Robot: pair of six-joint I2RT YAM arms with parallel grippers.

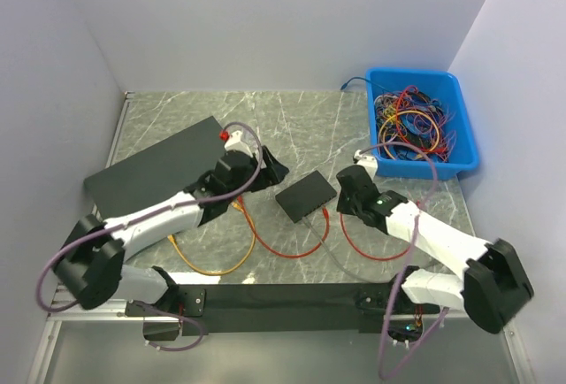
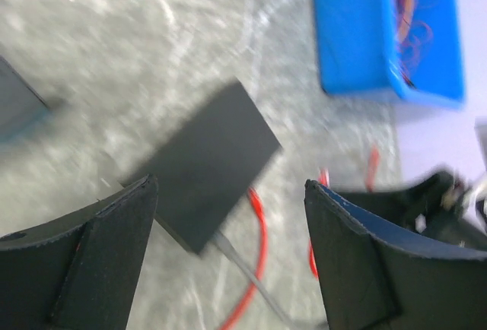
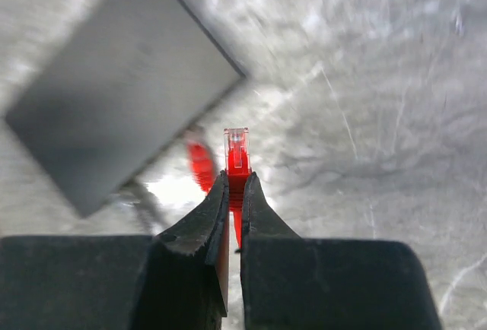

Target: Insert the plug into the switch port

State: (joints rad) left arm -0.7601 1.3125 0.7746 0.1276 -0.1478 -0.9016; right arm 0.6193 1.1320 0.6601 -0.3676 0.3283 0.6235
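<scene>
Now the right gripper pinches the red plug tight, near the switch. The left gripper is spread wide, holding nothing. Next, aim the plug at a port.

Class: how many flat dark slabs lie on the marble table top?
2. A large dark panel lies at the left; a small black box lies at the centre. Others may be hidden under the arms.
</scene>
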